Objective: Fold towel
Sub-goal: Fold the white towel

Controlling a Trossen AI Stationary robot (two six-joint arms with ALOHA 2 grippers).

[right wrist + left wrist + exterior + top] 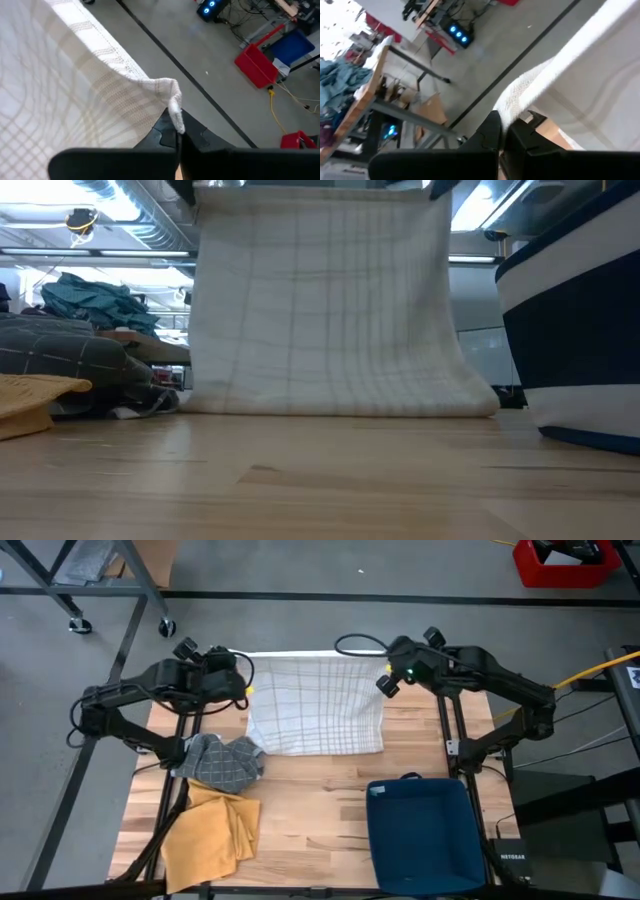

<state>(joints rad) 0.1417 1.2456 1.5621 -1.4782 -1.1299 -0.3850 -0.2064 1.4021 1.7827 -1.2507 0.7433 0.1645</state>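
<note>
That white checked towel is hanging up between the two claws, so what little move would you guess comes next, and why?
Probably both claws carry the top edge forward and down toward the near edge. The left claw and right claw each pinch a top corner of the white checked towel; it hangs like a curtain, its bottom edge resting on the table.

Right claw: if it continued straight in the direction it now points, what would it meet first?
The right claw, shut on a corner of the white towel, points past the table's far edge. Beyond the pinched corner only grey floor shows, so the way looks free, though depth is unclear.
</note>
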